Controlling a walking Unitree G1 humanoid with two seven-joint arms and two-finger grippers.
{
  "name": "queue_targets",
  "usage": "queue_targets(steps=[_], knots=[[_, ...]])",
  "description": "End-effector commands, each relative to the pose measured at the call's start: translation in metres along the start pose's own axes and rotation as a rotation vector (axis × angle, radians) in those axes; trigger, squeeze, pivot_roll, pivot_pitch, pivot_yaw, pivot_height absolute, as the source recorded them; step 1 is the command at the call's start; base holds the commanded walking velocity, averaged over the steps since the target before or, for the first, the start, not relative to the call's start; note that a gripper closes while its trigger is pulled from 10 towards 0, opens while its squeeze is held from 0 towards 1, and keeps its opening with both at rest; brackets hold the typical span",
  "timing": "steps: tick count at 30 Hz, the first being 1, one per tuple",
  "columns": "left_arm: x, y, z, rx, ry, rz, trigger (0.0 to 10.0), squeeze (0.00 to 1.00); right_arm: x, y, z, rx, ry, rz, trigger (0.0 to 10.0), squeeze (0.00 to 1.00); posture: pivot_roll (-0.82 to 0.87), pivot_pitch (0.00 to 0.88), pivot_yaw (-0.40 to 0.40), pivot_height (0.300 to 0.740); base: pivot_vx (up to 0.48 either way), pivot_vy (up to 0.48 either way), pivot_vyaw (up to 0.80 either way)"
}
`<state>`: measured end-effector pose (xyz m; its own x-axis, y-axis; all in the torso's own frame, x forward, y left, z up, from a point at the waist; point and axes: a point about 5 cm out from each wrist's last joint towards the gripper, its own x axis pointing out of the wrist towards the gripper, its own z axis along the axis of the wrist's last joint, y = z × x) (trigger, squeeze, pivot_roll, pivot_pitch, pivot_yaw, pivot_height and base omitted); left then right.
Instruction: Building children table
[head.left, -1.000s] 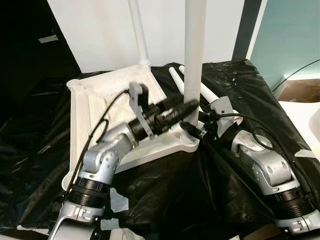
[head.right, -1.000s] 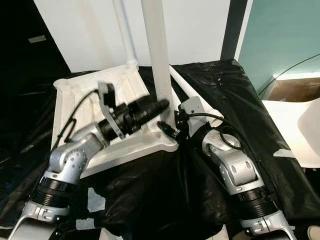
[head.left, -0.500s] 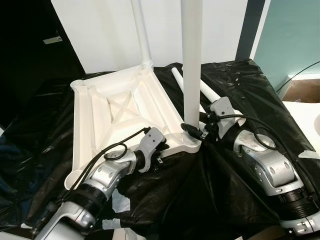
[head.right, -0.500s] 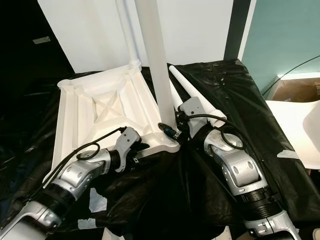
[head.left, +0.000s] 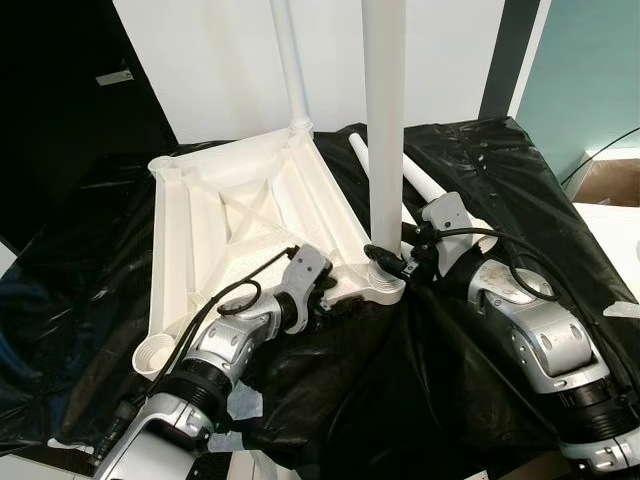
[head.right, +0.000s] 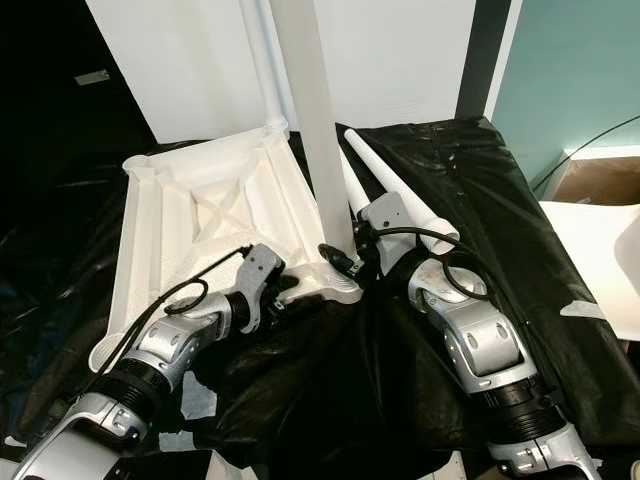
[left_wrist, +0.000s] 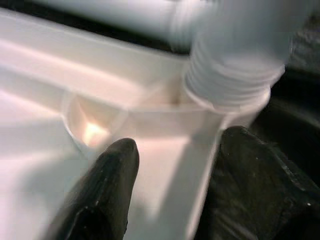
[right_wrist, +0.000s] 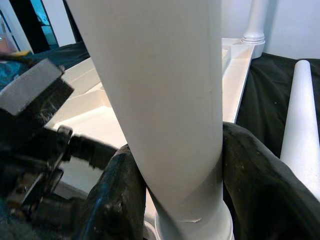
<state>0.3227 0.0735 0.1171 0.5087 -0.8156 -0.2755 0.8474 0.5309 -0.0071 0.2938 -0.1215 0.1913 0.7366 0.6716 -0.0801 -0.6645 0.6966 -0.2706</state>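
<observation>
Tabletop (head.left: 230, 215) lies upside down on black sheeting (head.left: 470, 170), one leg (head.left: 385, 120) upright in its near corner socket. My right gripper (right_wrist: 172, 175) clamps that leg low down; my left gripper (left_wrist: 170, 165) straddles the tabletop rim beside the socket, fingers spread. Cross-threading is the risk I see: a tilted leg would jam, and a loose rim hold would let the tabletop spin.
</observation>
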Motion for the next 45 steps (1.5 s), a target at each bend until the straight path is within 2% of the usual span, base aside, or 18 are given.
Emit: queue_targets(steps=[1,3,6,7,9,11,12,14,15,16,19,20,21,29,30,31,39,45], knots=[[-0.005,0.006,-0.004,0.028,0.037,0.03,10.0,0.0,0.001,0.007,0.004,0.015,-0.025,0.026,10.0,0.0,-0.08,0.0,0.107,0.74,0.0,0.0,0.0],[-0.006,0.007,-0.027,0.147,0.237,0.028,10.0,0.0,0.001,0.008,0.003,0.02,-0.022,0.027,10.0,0.0,-0.08,0.0,0.107,0.74,0.0,0.0,0.0],[-0.006,0.006,-0.035,0.16,0.29,0.011,10.0,0.0,0.001,0.008,0.003,0.022,-0.02,0.027,10.0,0.0,-0.08,0.0,0.108,0.74,0.0,0.0,0.0],[-0.004,0.0,-0.039,0.135,0.298,-0.034,0.5,0.0,0.001,0.009,0.002,0.025,-0.017,0.026,10.0,0.0,-0.08,0.0,0.109,0.74,0.0,0.0,0.0],[-0.003,-0.006,-0.04,0.108,0.295,-0.075,0.0,0.0,-0.001,0.008,0.0,0.029,-0.011,0.022,10.0,0.0,-0.09,0.0,0.109,0.74,0.0,0.0,0.0],[-0.001,-0.01,-0.041,0.09,0.291,-0.106,0.9,0.0,-0.002,0.008,-0.002,0.033,-0.003,0.019,10.0,0.0,-0.09,0.0,0.109,0.74,0.0,0.0,0.0],[0.0,-0.013,-0.042,0.082,0.295,-0.128,3.2,0.0,-0.004,0.007,-0.004,0.037,0.006,0.017,10.0,0.0,-0.09,0.0,0.109,0.74,0.0,0.0,0.0],[0.001,-0.016,-0.043,0.078,0.299,-0.146,5.3,0.0,-0.005,0.007,-0.006,0.041,0.014,0.017,10.0,0.0,-0.09,0.0,0.108,0.74,0.0,0.0,0.0],[0.001,-0.016,-0.043,0.078,0.299,-0.146,5.3,0.0,-0.005,0.007,-0.006,0.041,0.014,0.017,10.0,0.0,-0.09,0.0,0.108,0.74,0.0,0.0,0.0],[0.002,-0.018,-0.044,0.071,0.299,-0.156,10.0,0.0,-0.006,0.006,-0.007,0.044,0.021,0.016,10.0,0.0,-0.09,0.0,0.108,0.74,0.0,0.0,0.0],[0.004,-0.023,-0.045,0.046,0.283,-0.191,10.0,0.0,-0.007,0.004,-0.008,0.059,0.028,0.011,10.0,0.0,-0.09,0.0,0.108,0.74,0.0,0.0,0.0],[0.004,-0.025,-0.043,0.03,0.266,-0.203,4.0,0.0,-0.007,0.004,-0.009,0.065,0.028,0.007,10.0,0.0,-0.09,0.0,0.108,0.74,0.0,0.0,0.0],[0.005,-0.027,-0.041,0.009,0.243,-0.211,0.0,0.0,-0.006,0.004,-0.009,0.068,0.029,0.005,10.0,0.0,-0.08,0.0,0.106,0.74,0.0,0.0,0.0],[0.004,-0.032,-0.034,-0.03,0.184,-0.258,0.0,0.0,-0.006,0.005,-0.013,0.086,0.041,0.001,10.0,0.0,-0.08,0.0,0.108,0.74,0.0,0.0,0.0],[0.003,-0.032,-0.032,-0.025,0.172,-0.264,4.1,0.0,-0.006,0.005,-0.014,0.095,0.045,-0.005,10.0,0.0,-0.08,0.0,0.112,0.74,0.0,0.0,0.0],[0.003,-0.032,-0.026,-0.02,0.141,-0.263,10.0,0.0,-0.006,0.002,-0.012,0.114,0.037,-0.014,10.0,0.0,-0.08,0.0,0.114,0.74,0.0,0.0,0.0],[0.004,-0.029,-0.022,-0.015,0.125,-0.254,10.0,0.0,-0.004,0.001,-0.008,0.137,0.028,-0.017,10.0,0.0,-0.08,0.0,0.118,0.74,0.0,0.0,0.0],[0.005,-0.026,-0.028,0.007,0.161,-0.218,10.0,0.0,0.001,-0.003,-0.004,0.274,0.063,-0.019,10.0,0.0,-0.09,0.0,0.118,0.74,0.0,0.0,0.0]])
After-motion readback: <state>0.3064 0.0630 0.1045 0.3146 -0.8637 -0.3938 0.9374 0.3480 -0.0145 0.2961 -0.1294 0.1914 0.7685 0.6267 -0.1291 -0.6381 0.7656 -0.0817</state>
